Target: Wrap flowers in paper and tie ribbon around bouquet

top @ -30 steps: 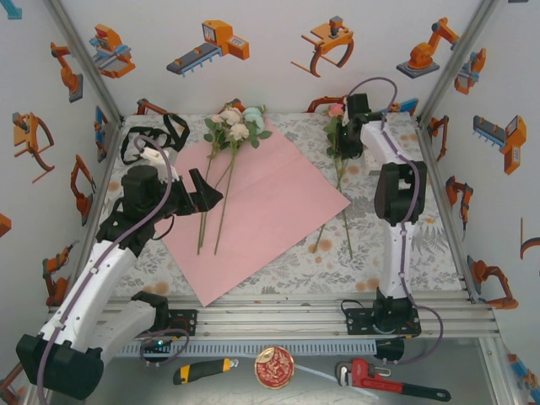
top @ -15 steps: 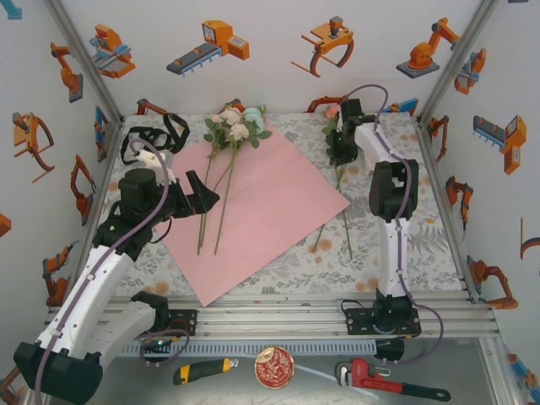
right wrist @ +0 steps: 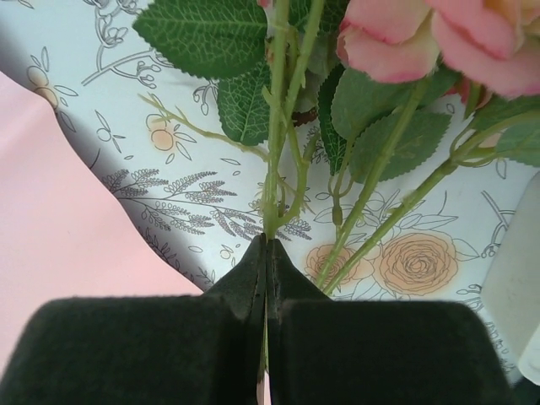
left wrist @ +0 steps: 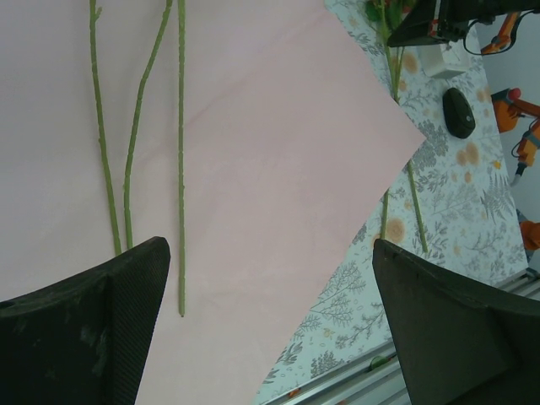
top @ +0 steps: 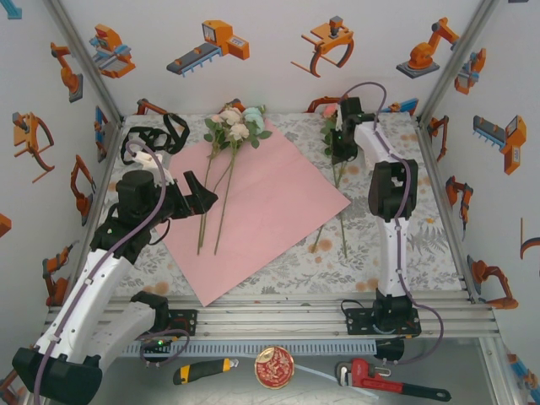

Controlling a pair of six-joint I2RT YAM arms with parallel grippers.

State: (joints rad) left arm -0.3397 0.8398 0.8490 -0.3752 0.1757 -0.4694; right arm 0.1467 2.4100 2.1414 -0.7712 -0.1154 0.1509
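right pincer (right wrist: pixel 266 253): clamped on stem (right wrist: pixel 274 152) of a pink bloom, just off the paper's (top: pixel 270 202) right corner | left pincer (left wrist: pixel 270 253): spread wide, holding nothing, above paper | flowers (top: pixel 234 125): three lie on paper, heads far | ribbon (top: pixel 156 135): surface (top: pixel 422 245), far-left corner

Bright, even light; a soft shadow runs along the paper's (right wrist: pixel 51 211) edge.

- White walls (top: pixel 278 84) printed with orange and blue robot drawings.
- Surface (top: pixel 287 270) covered by a pale floral cloth.
- Aluminium rails (top: pixel 278 321) along the near edge.
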